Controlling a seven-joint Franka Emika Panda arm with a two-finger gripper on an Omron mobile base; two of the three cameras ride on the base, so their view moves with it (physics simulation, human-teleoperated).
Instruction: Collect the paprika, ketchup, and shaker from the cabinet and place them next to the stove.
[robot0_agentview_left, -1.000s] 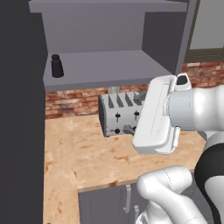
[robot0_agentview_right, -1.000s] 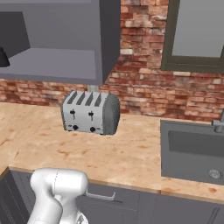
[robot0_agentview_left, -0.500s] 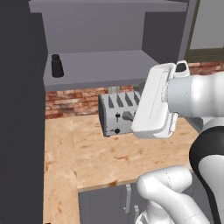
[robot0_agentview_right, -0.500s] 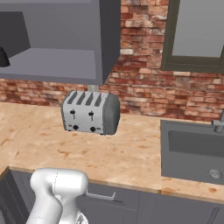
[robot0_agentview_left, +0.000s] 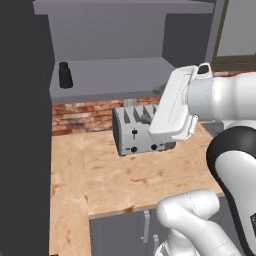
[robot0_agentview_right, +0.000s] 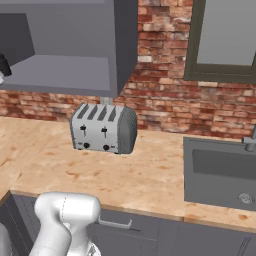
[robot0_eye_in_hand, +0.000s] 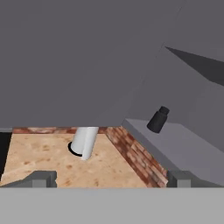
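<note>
The shaker (robot0_agentview_left: 65, 75) is a tiny black cylinder standing alone on the lower shelf of the open grey cabinet (robot0_agentview_left: 115, 67), near its left end. It also shows at the left edge of the right base view as the shaker (robot0_agentview_right: 4, 65). In the hand view the shaker (robot0_eye_in_hand: 157, 119) appears tilted, ahead and to the right of my gripper (robot0_eye_in_hand: 109, 179), well apart from it. Both finger tips stand wide apart with nothing between them. My white hand (robot0_agentview_left: 175, 107) hangs over the counter, right of and below the shelf. The paprika, ketchup and stove are out of view.
A silver four-slot toaster (robot0_agentview_left: 141, 132) stands on the wooden counter (robot0_agentview_left: 100, 175) under the cabinet, against the brick wall. The dark cabinet door (robot0_agentview_left: 22, 130) stands open at the left. A sink (robot0_agentview_right: 220, 172) lies to the right. A white cylinder (robot0_eye_in_hand: 85, 142) stands on the counter.
My hand has risen a little toward shelf height. The shaker and the toaster have stayed where they were, and the jaws are still wide.
</note>
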